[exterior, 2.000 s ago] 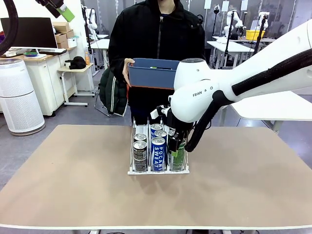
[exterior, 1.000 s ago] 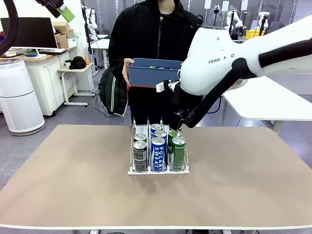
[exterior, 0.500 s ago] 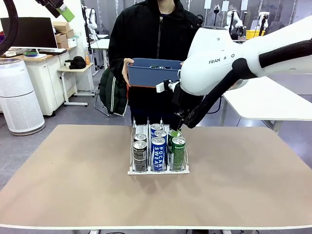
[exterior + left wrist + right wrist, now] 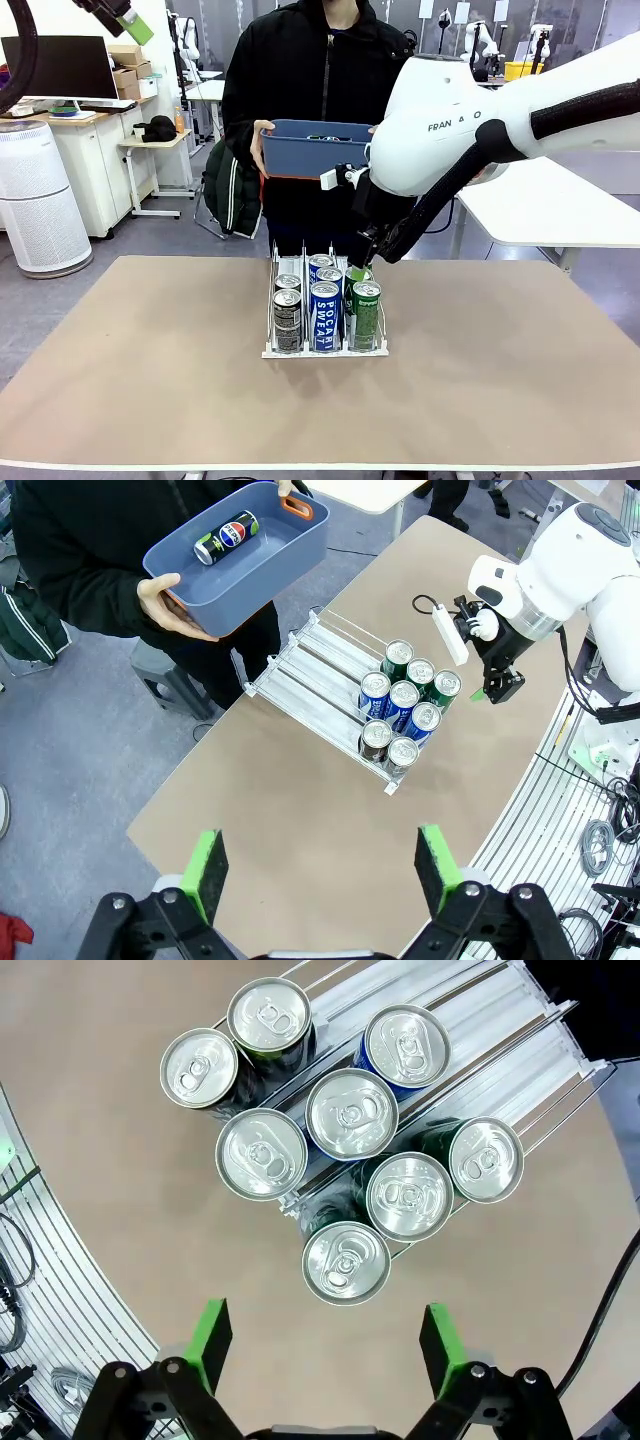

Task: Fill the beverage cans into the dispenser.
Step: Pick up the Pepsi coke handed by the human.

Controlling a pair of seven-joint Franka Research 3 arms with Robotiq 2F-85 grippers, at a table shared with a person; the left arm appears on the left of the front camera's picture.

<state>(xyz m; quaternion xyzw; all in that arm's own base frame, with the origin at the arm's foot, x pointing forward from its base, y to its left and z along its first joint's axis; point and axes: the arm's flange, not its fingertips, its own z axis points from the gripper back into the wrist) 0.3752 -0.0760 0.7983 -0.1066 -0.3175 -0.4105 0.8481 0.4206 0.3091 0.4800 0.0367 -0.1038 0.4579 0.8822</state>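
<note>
Right gripper higher over silver-topped cans

The dispenser is sitting in the middle of the table, centre frame in the front view. Eight cans are standing at its near end: two in the left lane, three each in the middle and right lanes. My right gripper is hanging above the right lane. Behind, at upper centre, a person is holding a tub with one can lying in it.

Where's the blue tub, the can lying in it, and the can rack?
blue tub (image 4: 275, 570), left wrist view, outer side wall.
can in the tub (image 4: 226, 537), left wrist view, its side.
can rack (image 4: 315, 675), left wrist view, bare back lane.
</note>
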